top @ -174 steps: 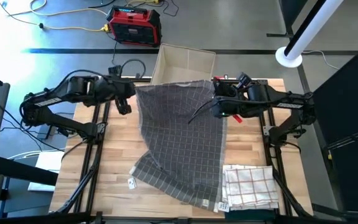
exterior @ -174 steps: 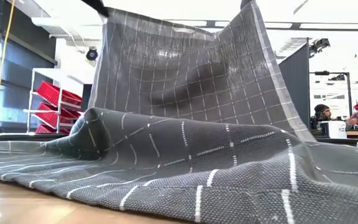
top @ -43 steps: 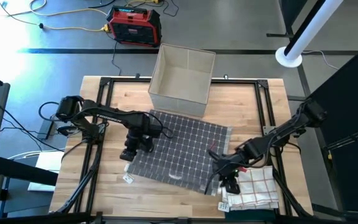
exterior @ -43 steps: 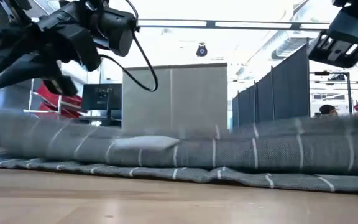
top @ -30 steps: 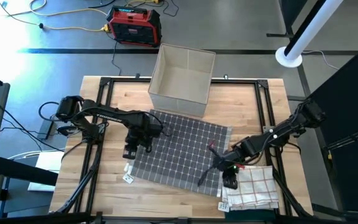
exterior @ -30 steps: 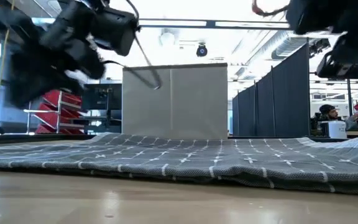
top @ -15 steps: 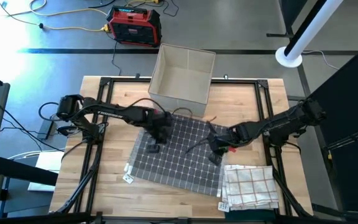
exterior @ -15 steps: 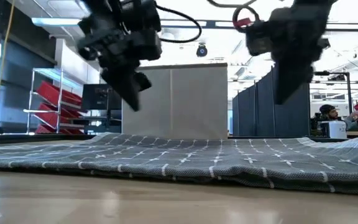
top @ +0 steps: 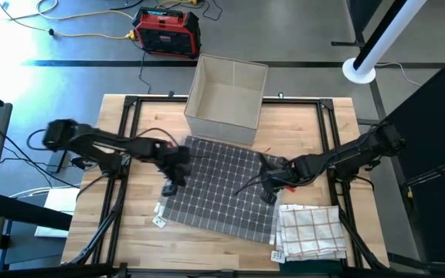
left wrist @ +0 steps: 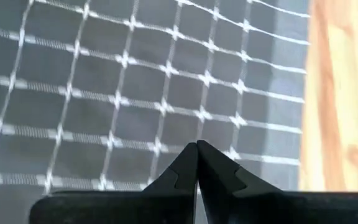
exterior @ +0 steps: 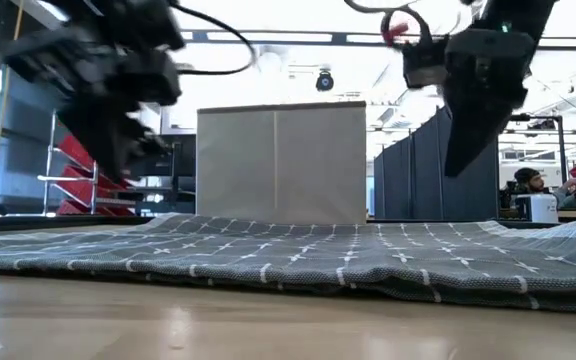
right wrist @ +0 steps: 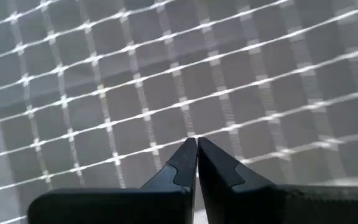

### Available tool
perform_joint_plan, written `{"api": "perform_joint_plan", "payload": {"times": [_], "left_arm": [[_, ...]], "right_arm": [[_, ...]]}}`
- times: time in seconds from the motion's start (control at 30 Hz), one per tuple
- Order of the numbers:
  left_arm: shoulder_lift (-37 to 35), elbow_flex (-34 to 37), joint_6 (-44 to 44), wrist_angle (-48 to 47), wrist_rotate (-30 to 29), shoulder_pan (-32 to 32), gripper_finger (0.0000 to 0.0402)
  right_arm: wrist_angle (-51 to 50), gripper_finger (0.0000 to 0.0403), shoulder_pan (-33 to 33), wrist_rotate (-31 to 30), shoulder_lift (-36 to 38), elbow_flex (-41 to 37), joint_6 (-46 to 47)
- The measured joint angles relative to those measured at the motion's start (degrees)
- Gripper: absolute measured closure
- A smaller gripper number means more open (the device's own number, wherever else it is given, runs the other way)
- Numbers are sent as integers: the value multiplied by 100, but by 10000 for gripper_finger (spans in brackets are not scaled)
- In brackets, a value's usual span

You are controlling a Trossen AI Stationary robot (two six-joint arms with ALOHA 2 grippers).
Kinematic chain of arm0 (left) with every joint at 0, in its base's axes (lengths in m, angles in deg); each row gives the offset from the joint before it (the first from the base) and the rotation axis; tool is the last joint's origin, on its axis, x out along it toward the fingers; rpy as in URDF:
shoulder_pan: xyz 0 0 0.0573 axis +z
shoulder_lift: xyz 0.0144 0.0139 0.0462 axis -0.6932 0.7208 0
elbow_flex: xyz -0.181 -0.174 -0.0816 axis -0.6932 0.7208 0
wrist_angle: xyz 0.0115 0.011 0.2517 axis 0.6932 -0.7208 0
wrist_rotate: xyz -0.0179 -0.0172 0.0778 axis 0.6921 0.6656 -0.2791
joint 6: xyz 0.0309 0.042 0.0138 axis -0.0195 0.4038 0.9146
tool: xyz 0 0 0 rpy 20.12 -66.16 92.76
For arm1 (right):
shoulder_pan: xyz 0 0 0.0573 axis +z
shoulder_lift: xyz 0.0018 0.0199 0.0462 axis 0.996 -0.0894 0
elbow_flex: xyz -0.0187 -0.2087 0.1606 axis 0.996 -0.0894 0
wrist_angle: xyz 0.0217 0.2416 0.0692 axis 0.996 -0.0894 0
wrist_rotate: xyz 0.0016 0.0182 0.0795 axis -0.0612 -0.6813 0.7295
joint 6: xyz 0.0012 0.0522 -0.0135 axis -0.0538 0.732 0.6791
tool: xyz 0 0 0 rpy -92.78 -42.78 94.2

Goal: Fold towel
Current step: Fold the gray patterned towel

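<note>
A grey checked towel (top: 224,191) lies flat on the wooden table (top: 315,139). Left gripper (top: 171,188) hovers over its left edge, right gripper (top: 270,196) over its right; both appear closed, empty. Behind stands a beige fabric bin (top: 226,96).

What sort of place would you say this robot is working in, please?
Most likely a robotics lab or workshop, not a home. The low view shows grey partition panels and a rack of red bins behind the wooden table. The high view shows a red power unit with cables on the concrete floor.
</note>
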Motion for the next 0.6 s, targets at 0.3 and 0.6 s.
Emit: {"api": "perform_joint_plan", "payload": {"times": [0.3,0.6], "left_arm": [[-193,1141,-703,2339,-649,142,401],[920,1355,-1628,2528,-548,204,401]], "right_arm": [[1816,403,-209,210,4,-1191,145],[1950,403,-657,168,15,-1682,15]]}}
